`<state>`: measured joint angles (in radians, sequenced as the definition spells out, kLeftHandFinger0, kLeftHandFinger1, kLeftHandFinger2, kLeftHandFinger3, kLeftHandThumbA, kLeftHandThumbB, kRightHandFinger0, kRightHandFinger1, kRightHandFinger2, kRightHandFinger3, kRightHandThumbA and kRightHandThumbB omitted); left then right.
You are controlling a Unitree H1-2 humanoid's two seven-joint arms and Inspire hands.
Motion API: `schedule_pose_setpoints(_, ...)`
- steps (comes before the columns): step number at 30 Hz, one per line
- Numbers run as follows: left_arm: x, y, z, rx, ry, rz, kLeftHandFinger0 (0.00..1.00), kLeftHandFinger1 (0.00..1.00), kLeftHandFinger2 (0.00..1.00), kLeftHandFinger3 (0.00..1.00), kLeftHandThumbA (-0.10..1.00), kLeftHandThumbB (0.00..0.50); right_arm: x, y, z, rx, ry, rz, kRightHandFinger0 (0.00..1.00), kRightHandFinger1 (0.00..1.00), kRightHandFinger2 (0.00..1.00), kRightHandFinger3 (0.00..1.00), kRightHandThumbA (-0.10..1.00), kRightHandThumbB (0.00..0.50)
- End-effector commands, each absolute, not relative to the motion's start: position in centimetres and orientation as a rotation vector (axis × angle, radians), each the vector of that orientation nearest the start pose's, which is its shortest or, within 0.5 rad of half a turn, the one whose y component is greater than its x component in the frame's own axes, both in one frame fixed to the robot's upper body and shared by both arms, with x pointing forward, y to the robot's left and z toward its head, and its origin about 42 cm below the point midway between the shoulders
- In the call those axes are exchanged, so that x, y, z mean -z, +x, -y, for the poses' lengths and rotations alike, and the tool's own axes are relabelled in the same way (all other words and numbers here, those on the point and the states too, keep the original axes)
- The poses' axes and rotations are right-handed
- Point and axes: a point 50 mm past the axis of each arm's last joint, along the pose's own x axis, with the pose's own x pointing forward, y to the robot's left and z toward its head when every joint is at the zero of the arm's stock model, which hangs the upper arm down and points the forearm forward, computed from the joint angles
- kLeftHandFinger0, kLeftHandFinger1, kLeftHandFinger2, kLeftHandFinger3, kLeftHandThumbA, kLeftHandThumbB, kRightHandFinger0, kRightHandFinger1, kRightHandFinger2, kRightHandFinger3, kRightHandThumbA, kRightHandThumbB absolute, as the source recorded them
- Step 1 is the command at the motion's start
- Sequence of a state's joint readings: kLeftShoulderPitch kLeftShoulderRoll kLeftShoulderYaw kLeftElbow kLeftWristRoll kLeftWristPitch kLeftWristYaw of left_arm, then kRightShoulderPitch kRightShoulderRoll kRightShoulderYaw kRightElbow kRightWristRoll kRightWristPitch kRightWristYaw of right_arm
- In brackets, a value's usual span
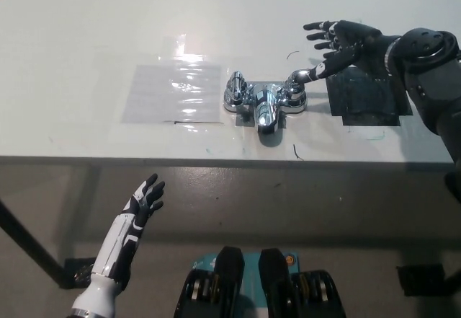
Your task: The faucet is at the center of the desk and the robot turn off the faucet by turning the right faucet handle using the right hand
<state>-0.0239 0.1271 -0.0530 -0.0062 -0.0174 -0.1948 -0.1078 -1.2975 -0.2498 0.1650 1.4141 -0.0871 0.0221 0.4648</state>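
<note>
Right hand (340, 42), fingers spread and gripping nothing, presses one fingertip against the right faucet handle (301, 77), just right of the faucet (265, 100) at desk (86, 37) centre; the turn looks underway, not finished. Left hand (146, 200) idles open below the faucet, off the desk.

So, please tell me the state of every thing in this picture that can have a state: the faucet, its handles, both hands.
faucet: upright at the desk's centre, no water visible.
right faucet handle: lever pointing toward the right hand, which touches its end.
left faucet handle: untouched.
right hand: open, fingers spread, not gripping.
left hand: open, resting below the desk edge.
</note>
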Motion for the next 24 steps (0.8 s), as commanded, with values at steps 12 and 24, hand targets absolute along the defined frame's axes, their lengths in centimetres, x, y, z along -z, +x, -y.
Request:
schedule_pose_setpoints(12,-13.3,29.5,-23.0,0.213,0.144,0.296,1.00,1.00,1.00,1.00,0.98,0.304,-29.7,58.9,19.5,-0.500,-0.336,-0.219,1.00,1.00,1.00,1.00,1.00,0.445)
schedule_pose_setpoints(24,-13.1,29.5,-22.9,0.215,0.140,0.294,1.00,1.00,1.00,1.00,0.97,0.299,-28.4,58.5,18.8,-0.530,-0.279,-0.222,1.00,1.00,1.00,1.00,1.00,0.442)
